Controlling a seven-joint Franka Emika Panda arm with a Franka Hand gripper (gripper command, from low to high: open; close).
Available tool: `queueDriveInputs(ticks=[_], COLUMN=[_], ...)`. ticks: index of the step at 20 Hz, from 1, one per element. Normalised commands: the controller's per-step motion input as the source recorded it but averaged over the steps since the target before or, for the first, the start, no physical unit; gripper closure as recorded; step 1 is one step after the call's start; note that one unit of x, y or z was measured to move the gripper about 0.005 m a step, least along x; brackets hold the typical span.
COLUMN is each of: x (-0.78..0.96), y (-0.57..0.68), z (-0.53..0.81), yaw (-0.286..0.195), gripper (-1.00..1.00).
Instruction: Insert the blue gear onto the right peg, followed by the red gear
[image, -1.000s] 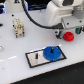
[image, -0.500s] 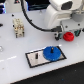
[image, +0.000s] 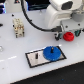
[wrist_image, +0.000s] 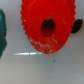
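Observation:
The blue gear (image: 51, 52) lies flat on the grey plate with a black border (image: 34, 61), seated over the right peg, whose black tip shows through its centre hole. The left peg (image: 36, 56) stands bare. The red gear (image: 69, 36) lies on the white table at the exterior view's right, beyond the plate. My gripper (image: 65, 32) hangs right over it. In the wrist view the red gear (wrist_image: 47, 27) fills the picture, its centre hole showing. No finger crosses it, so the jaws stand apart and hold nothing.
A green finger of my gripper hangs beside the red gear and also shows in the wrist view (wrist_image: 2, 32). A small dark piece (wrist_image: 76, 26) sits at the red gear's other side. A beige block (image: 18, 29) stands at the exterior view's left.
The arm stays over the red gear with almost no visible shift. The blue gear has not moved.

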Motion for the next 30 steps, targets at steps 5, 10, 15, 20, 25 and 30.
queueDriveInputs(ticks=[5, 10, 15, 20, 25, 30], x=[-0.02, -0.06, 0.12, 0.27, 0.40, 0.51], y=[0.01, 0.02, 0.00, -0.06, -0.17, -0.30], z=[-0.01, 0.02, 0.47, 0.60, 0.53, 0.43], yaw=[0.000, 0.000, 0.000, 0.000, 0.000, 0.000], gripper=[1.00, 1.00, 1.00, 1.00, 1.00, 1.00])
